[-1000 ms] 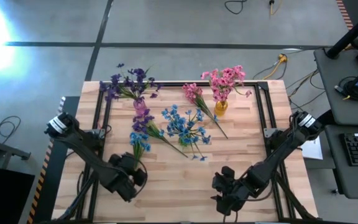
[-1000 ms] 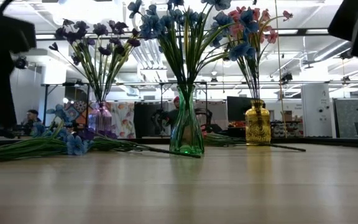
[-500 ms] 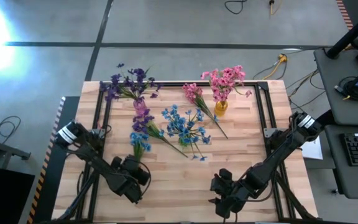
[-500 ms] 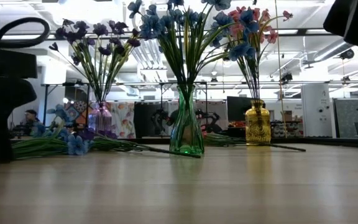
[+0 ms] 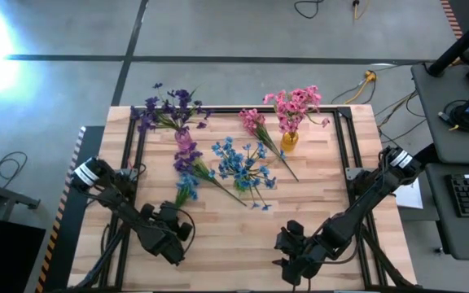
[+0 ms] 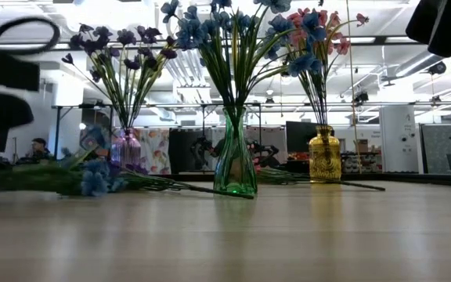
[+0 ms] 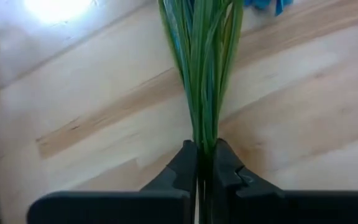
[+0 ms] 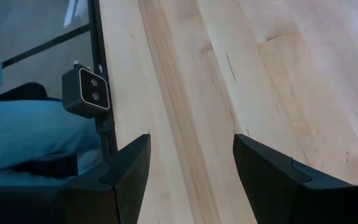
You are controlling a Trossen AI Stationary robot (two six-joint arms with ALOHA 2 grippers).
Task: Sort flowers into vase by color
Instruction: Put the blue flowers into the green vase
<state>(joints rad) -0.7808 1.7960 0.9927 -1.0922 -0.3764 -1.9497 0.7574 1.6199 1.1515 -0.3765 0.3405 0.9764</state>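
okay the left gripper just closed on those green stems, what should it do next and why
Probably lift a little. The left gripper is shut on the blue sprig's stems, which still lie on the table; raising them clears the other flowers before heading to the green vase.

I see a pale, smooth wood table [image 5: 243, 236], glossy glass vases [image 6: 235, 164], and matt dark plastic fingers [image 8: 272, 174]

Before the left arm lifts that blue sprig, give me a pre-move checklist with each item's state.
1. Left gripper shut on the green stems of the blue-blossomed sprig: ok.
2. Grip is at the stem ends, away from the blossoms: ok.
3. Green glass vase with blue flowers stands upright: ok.
4. Room left in that vase's neck: cannot tell.
5. Right gripper open, low over the wooden table, apart from the flowers: ok.
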